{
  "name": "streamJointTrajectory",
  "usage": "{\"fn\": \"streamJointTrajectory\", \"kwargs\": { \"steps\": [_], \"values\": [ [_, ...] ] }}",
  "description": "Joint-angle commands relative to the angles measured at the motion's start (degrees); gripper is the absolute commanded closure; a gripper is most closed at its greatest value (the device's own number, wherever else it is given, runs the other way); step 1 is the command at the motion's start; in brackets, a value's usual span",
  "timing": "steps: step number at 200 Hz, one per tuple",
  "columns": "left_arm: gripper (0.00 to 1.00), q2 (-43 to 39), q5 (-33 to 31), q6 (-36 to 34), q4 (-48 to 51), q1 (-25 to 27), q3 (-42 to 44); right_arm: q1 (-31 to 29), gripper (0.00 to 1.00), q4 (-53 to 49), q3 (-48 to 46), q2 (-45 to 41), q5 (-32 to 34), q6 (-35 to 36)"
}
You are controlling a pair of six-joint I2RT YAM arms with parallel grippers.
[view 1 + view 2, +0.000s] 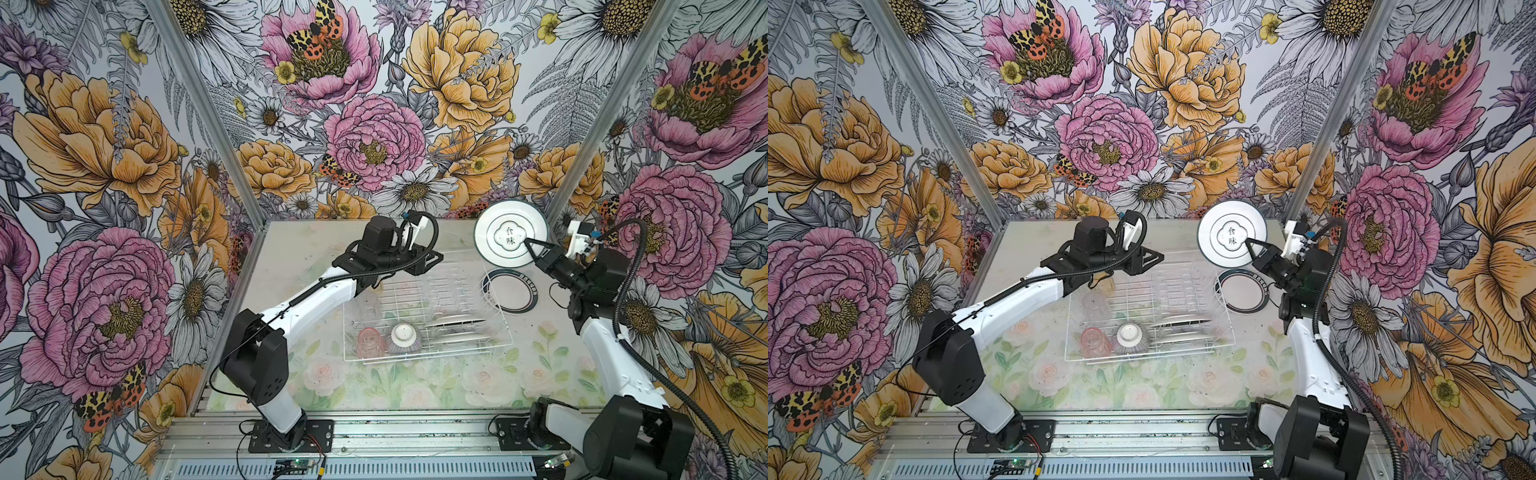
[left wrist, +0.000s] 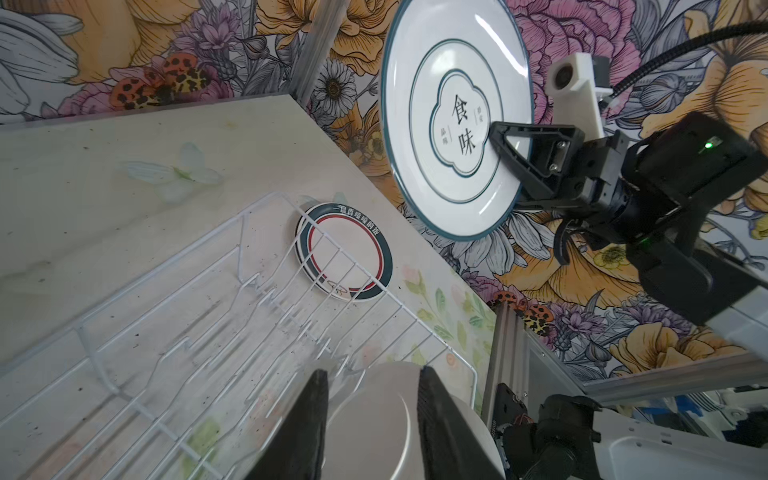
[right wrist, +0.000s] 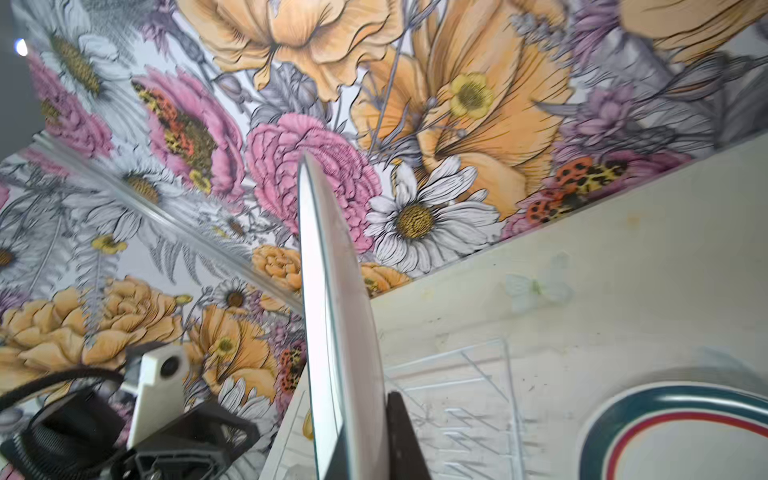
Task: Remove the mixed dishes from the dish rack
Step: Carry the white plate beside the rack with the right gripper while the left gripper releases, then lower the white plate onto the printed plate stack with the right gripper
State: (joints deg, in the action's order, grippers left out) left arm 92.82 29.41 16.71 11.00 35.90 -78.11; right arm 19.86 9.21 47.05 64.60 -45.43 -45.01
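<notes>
Left wrist view: plate (image 2: 457, 124) reads 食味, right jaws clamped on rim.

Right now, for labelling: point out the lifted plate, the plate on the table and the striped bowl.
lifted plate (image 1: 508, 235): top view, printed centre.
plate on the table (image 1: 511, 291): top view, white centre.
striped bowl (image 1: 402, 332): top view, upturned foot.

left arm (image 1: 316, 299): stretched forward, elbow low, wrist level and turned toward the middle | left gripper (image 1: 436, 258): jaws parted, gripping nothing | right arm (image 1: 615, 357): rising steeply, wrist angled inward | right gripper (image 1: 527, 241): clamped on edge of plate (image 1: 494, 249), held aloft
</notes>
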Motion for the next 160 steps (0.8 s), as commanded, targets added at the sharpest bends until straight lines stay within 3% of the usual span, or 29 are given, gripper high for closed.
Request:
{"fn": "streamJointTrajectory", "kwargs": {
  "steps": [1,62,160],
  "values": [
    [0.62,-3.62,-9.48,-6.76,8.72,-0.61,2.78,2.74,1.00,-13.23,4.11,-1.33,8.26,7.44],
    [0.62,-8.13,-14.24,-9.58,12.55,-2.10,5.51,10.72,1.00,-17.38,-1.21,3.26,15.88,11.37],
    [0.62,-6.87,-13.54,-9.68,12.41,-2.24,5.30,10.29,1.00,-16.16,-2.50,18.58,10.42,12.71]
  ]
}}
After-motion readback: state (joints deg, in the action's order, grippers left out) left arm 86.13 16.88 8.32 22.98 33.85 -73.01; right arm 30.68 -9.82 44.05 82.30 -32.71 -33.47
